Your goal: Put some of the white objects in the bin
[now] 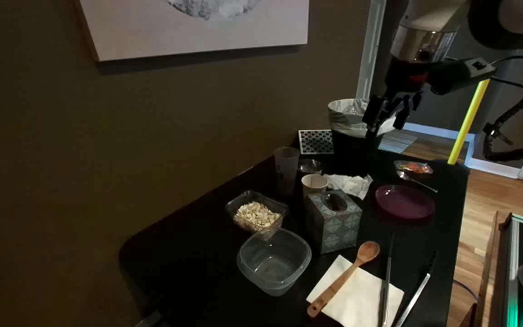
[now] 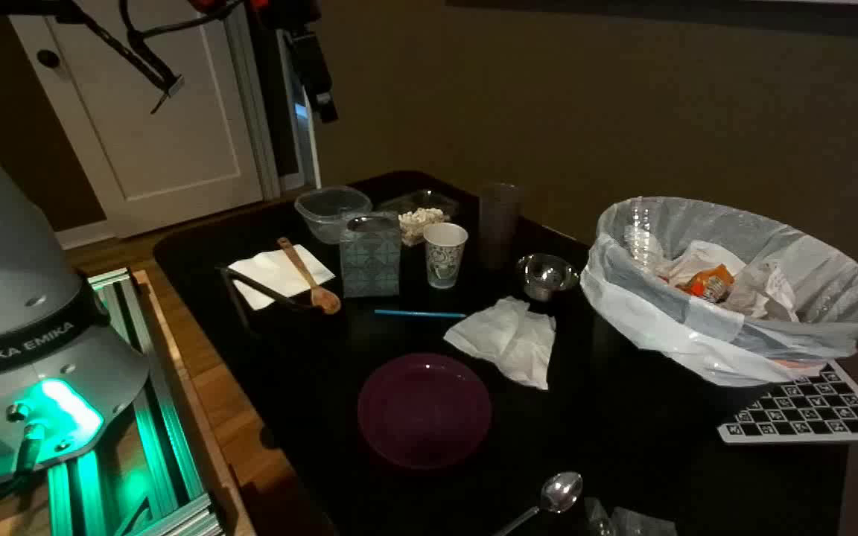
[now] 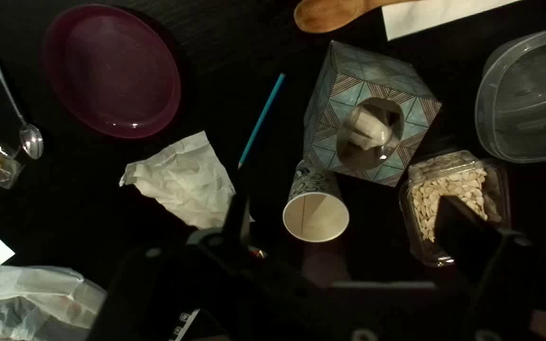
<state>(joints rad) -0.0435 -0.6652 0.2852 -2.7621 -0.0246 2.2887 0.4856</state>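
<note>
The white objects, a heap of tiny off-white lumps [image 1: 257,215], lie in a clear square tub in both exterior views [image 2: 420,225]. They also show in the wrist view [image 3: 465,187], partly covered by a finger. The dark bin [image 1: 352,152] with a white liner stands at the table's end; its liner [image 2: 667,339] holds rubbish and also shows in the wrist view [image 3: 31,293]. My gripper [image 1: 386,125] is high above the table, in front of the bin in that exterior view. Its fingers [image 3: 344,202] are wide apart with nothing held. It shows only partly in an exterior view [image 2: 325,112].
A tissue box [image 1: 336,222], a paper cup [image 3: 315,215], a tall clear cup [image 1: 286,170] and a metal bowl [image 2: 547,275] stand near the tub. An open clear tub [image 1: 274,261], a wooden spoon [image 1: 343,279], a purple plate [image 2: 424,409] and crumpled paper [image 2: 507,339] are also there.
</note>
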